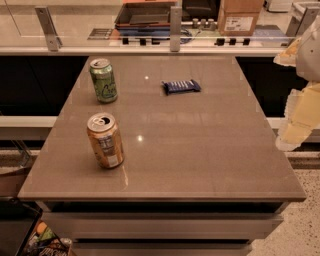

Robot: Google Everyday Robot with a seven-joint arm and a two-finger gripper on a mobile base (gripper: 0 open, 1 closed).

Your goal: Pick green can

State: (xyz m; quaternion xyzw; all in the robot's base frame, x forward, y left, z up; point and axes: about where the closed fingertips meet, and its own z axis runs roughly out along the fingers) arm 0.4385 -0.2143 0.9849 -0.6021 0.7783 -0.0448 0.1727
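Note:
The green can [103, 80] stands upright at the far left of the grey table [200, 150]. It is light green with pale markings and a silver top. An orange-tan can [105, 140] with a white label stands upright nearer the front left. My gripper [301, 112] shows as a pale white and yellowish shape at the right edge of the camera view, beyond the table's right side and far from the green can. It holds nothing that I can see.
A dark blue snack bar wrapper [181, 86] lies at the far middle of the table. Behind the table runs a glass-railed ledge [150, 50] with a tray [144, 15] and a cardboard box [238, 17] beyond it. Drawers sit under the tabletop.

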